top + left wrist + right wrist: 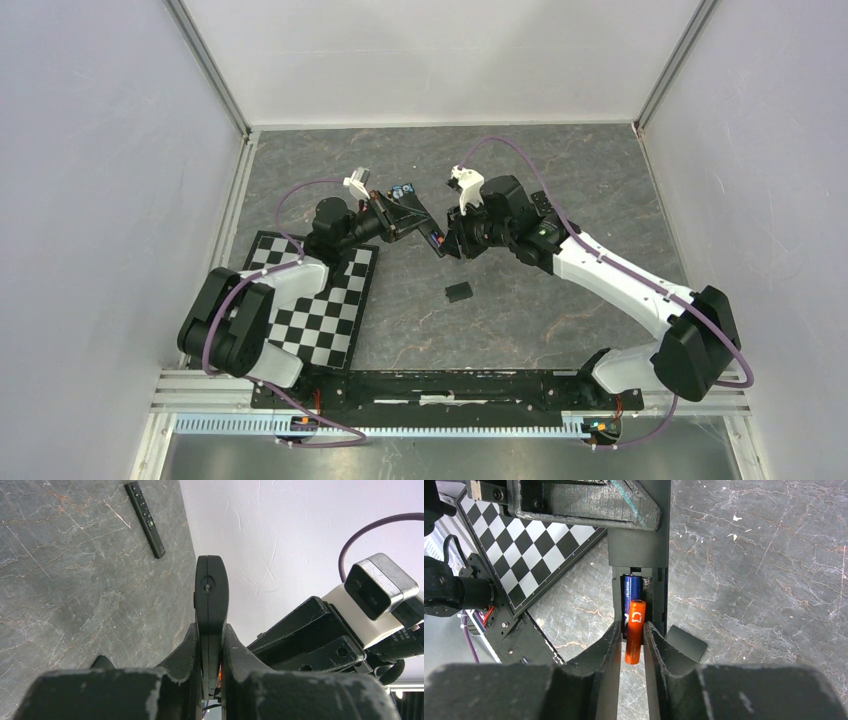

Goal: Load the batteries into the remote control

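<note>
The left tool (pixel 210 629) is clamped on the remote (pixel 211 590), a smooth black slab seen edge-on. Its rounded end juts past the scuffed fingertips, and its lower part is hidden between them. Beyond that tool, up left, a slim second remote (pixel 145 517) lies on the veined grey stone table (pixel 75 605). The right tool (pixel 632 627) flanks a glossy orange battery (pixel 635 635). The battery's top leans into the remote's open bay just ahead, beside a blue battery (pixel 631 592). I cannot tell whether the fingers press it. A flat black lid (pixel 686 643) lies just right of this tool.
</note>
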You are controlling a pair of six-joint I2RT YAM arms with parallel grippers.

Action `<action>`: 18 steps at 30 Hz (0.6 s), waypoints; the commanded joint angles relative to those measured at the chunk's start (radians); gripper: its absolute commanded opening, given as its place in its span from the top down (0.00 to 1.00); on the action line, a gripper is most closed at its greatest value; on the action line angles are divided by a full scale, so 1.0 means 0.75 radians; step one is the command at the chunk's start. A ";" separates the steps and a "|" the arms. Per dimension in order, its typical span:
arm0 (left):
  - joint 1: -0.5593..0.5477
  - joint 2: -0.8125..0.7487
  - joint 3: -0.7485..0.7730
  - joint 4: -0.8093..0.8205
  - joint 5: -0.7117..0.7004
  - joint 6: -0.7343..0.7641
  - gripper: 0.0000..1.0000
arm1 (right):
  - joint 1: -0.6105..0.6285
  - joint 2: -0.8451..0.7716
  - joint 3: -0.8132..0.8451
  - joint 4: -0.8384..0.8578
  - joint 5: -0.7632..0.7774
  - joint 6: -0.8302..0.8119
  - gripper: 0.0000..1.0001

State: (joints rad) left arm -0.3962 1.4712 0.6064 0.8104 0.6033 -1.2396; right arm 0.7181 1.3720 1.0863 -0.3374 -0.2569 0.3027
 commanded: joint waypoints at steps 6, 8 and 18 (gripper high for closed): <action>-0.011 -0.004 0.016 0.086 0.026 -0.096 0.98 | -0.002 -0.008 0.063 -0.007 0.137 0.022 0.68; -0.011 -0.003 0.015 0.072 0.026 -0.097 0.98 | -0.003 -0.013 0.067 -0.008 0.157 0.030 0.67; -0.012 -0.008 0.013 0.032 0.037 -0.108 0.98 | -0.003 -0.028 0.092 -0.012 0.226 0.059 0.63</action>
State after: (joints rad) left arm -0.3981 1.4734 0.6064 0.8082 0.5747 -1.2736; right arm 0.7277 1.3720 1.1099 -0.3435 -0.1963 0.3500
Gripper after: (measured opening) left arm 0.159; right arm 0.370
